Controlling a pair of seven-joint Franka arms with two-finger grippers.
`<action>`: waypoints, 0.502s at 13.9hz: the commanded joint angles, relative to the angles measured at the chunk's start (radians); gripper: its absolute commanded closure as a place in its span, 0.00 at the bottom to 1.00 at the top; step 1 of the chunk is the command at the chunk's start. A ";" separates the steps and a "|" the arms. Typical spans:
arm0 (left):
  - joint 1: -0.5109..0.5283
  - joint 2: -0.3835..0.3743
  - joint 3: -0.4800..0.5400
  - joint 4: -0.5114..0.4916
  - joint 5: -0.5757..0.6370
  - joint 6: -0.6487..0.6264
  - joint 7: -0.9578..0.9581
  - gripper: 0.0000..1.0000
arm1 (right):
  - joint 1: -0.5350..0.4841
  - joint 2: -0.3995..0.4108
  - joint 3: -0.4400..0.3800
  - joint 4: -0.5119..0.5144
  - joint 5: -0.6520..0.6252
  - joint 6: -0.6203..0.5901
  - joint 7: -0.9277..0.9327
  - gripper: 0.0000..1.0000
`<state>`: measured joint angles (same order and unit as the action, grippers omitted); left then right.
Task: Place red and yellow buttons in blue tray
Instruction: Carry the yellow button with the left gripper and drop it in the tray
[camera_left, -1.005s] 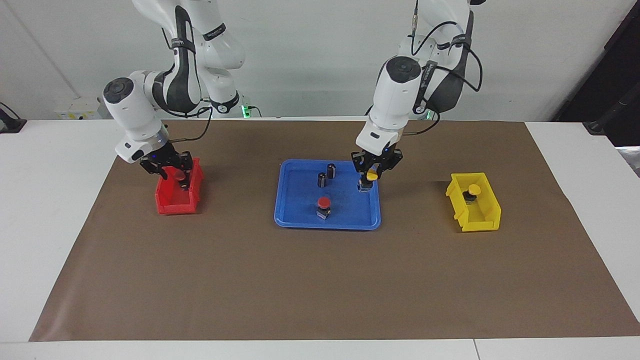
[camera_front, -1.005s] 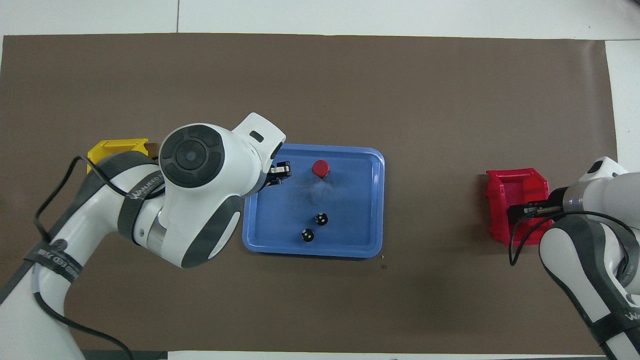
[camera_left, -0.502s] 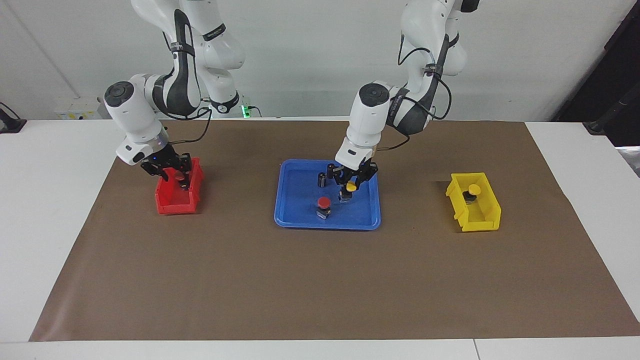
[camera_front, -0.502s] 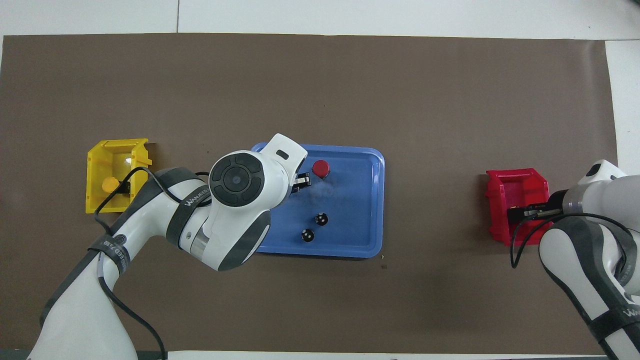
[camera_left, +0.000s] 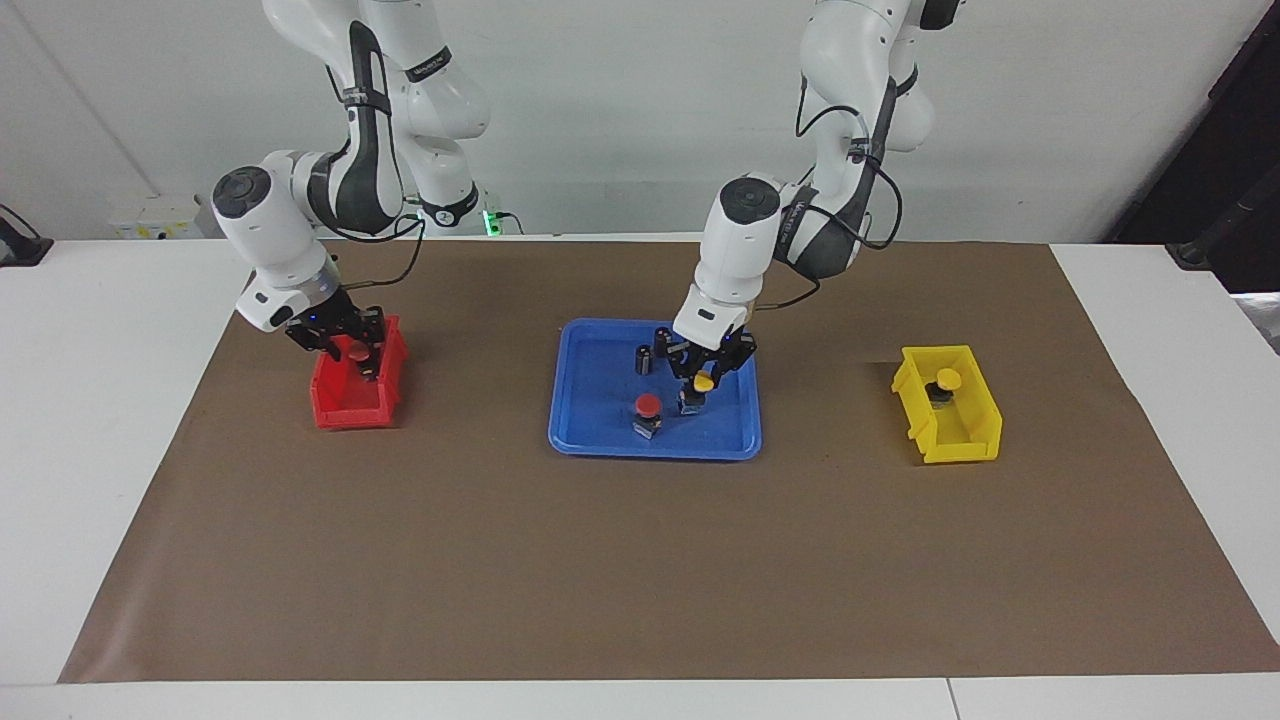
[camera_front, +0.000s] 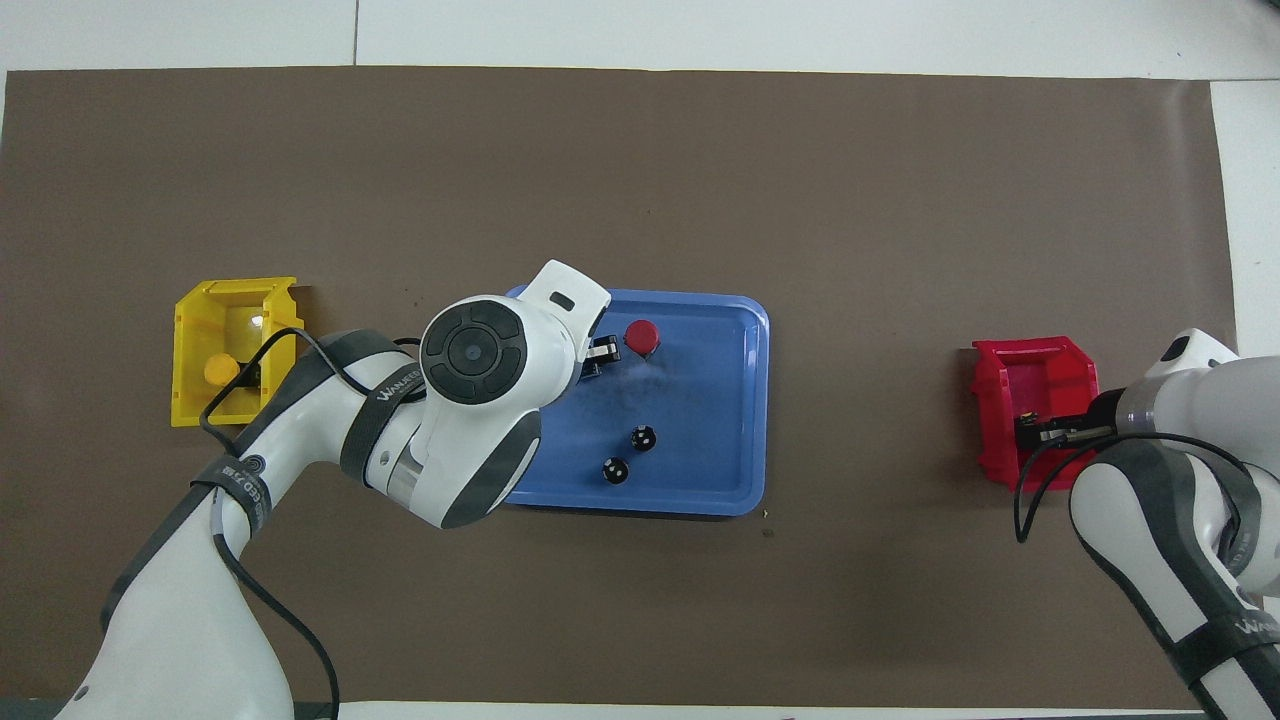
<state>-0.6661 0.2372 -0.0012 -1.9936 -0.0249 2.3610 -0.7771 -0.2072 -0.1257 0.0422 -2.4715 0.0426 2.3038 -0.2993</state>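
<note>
- We see the left gripper (camera_left: 704, 372) down inside the blue tray (camera_left: 580, 400), at the end of the tray toward the left arm. Its fingers are clamped on a yellow button (camera_left: 703, 384), cap sitting right between the tips and the little dark body hanging just under them, at or very close to the tray floor. We can't tell if it's actually touching down.
- A red button (camera_left: 648, 405) stands in the tray right beside that one, a bit farther from the robots and clear of the fingers.
- Two dark capless cylinders (camera_left: 645, 359) stand in the tray too, nearer the robots than the red button.
- The right gripper (camera_left: 345, 345) is dipped into the red bin (camera_left: 345, 408) toward the right arm's end of the desk. Another red button (camera_left: 357, 351) sits right between its fingers. We can't tell how far those fingers have closed or whether they've really got hold of it.
- The last yellow button (camera_left: 947, 379) sits in the yellow bin (camera_left: 965, 440) toward the left arm's end, well apart from either gripper.
- Everything rests on the brown mat (camera_left: 640, 560) covering the desk.
</note>
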 joint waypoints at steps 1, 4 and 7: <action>-0.009 0.008 0.012 0.013 -0.017 0.000 -0.007 0.41 | -0.003 -0.012 0.008 -0.011 0.019 0.014 -0.023 0.77; -0.018 0.004 0.012 0.035 -0.017 -0.046 -0.019 0.23 | -0.001 0.036 0.013 0.162 0.008 -0.155 -0.023 0.84; -0.009 -0.041 0.012 0.065 -0.010 -0.176 -0.004 0.08 | 0.032 0.107 0.015 0.432 -0.007 -0.415 -0.006 0.84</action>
<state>-0.6706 0.2351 -0.0010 -1.9527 -0.0249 2.2784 -0.7855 -0.1986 -0.0997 0.0536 -2.2324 0.0417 2.0304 -0.2995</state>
